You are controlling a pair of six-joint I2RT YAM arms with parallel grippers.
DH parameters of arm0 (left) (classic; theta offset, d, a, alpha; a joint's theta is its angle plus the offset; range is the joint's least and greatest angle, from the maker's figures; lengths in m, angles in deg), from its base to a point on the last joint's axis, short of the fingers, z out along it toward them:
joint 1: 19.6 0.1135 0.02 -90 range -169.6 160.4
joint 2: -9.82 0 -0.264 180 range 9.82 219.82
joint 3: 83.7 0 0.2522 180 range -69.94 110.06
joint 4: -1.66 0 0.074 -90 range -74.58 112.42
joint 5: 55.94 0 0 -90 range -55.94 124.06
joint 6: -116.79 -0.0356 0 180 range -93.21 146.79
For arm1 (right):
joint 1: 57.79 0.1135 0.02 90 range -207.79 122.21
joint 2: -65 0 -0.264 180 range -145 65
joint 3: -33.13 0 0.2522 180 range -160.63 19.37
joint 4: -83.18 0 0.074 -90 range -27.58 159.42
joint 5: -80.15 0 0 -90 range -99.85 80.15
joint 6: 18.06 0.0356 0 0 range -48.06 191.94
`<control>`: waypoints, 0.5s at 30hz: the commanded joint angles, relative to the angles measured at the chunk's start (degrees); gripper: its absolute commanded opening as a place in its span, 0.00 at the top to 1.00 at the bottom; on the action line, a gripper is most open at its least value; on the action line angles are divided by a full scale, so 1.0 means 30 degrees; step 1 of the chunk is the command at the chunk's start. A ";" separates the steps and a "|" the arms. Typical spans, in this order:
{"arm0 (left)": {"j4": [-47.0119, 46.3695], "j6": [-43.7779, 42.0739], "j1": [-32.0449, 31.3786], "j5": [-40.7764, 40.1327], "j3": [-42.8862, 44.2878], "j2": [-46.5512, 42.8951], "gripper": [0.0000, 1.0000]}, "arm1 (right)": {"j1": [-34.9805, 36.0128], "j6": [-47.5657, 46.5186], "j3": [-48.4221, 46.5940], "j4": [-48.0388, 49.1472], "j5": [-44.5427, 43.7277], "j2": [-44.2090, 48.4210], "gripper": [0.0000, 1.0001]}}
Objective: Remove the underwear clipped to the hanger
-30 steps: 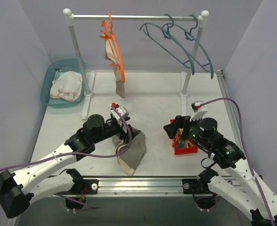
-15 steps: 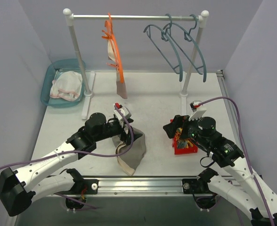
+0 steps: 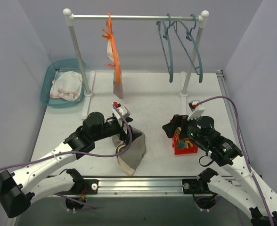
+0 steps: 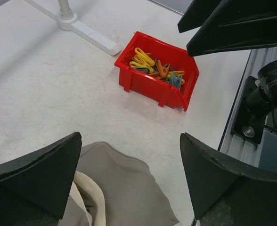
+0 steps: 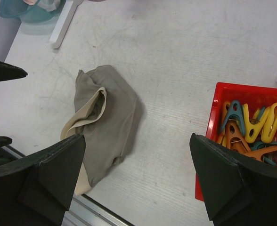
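The taupe underwear (image 3: 131, 149) lay crumpled on the white table (image 3: 152, 101), near the front edge and between the two arms, with its cream waistband (image 5: 92, 113) turned up along one side. The left gripper (image 3: 124, 123) hung high above the cloth's upper edge. In the left wrist view, its jaws stood wide apart, and the taupe underwear (image 4: 122, 188) sat low between the two dark fingers (image 4: 39, 174). Neither finger touched the cloth.

The right gripper (image 3: 174, 128) was over on the other side, well apart from the cloth, with its jaws also spread wide and holding nothing. From its wrist camera, the taupe underwear (image 5: 108, 117) lay nearer the left finger. A red bin (image 5: 214, 141) full of yellow, orange and blue pegs (image 5: 251, 125) lay by the right finger.

Farther back, a second pair of underwear (image 3: 118, 87), dusky pink-brown, hung clipped to an orange hanger (image 3: 112, 42) on the rail (image 3: 134, 17). Two blue-grey hangers (image 3: 181, 42) hung bare beside the right post. At the back left, a teal basket (image 3: 48, 92) held the white underwear (image 3: 65, 87).
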 commanded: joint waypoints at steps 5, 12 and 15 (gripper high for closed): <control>0.0067 0.0145 0.0090 -0.0033 0.0899 -0.0536 0.06 | 0.0072 0.0071 0.0272 0.0777 -0.0121 0.0453 0.00; 0.0213 0.0321 0.0090 0.0259 0.1046 -0.0448 0.06 | 0.0072 0.0129 0.0185 0.0865 -0.0179 0.0278 0.00; -0.0138 0.0526 0.0090 0.0611 0.0987 -0.0390 0.06 | 0.0101 0.0100 0.0126 0.0836 -0.0237 0.0190 0.00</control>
